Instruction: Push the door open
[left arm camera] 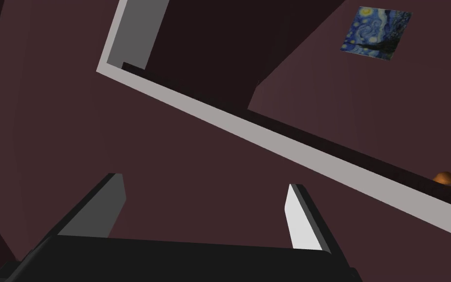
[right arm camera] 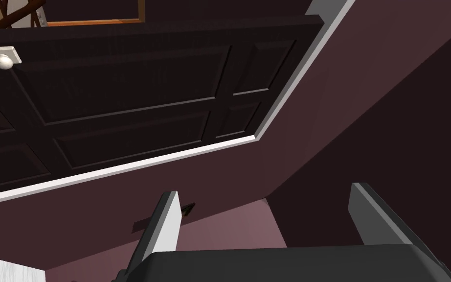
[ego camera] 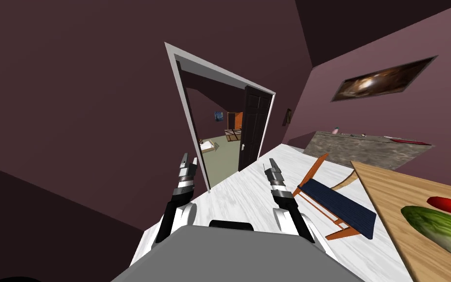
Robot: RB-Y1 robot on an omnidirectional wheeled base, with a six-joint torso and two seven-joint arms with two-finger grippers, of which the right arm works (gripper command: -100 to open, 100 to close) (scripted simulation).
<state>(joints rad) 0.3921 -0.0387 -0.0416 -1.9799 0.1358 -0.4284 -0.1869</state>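
Dark panelled door is standing ahead at the right side of the white frame, swung well inward, long axis upright, facing across the opening (knob on its free edge). Left gripper and right gripper are both hovering wide, holding nothing, well apart from it. I'm judging the push mostly done; the next move is calling for driving closer and pressing the panel further.

A home: panelled door, chair, wooden table, framed painting.
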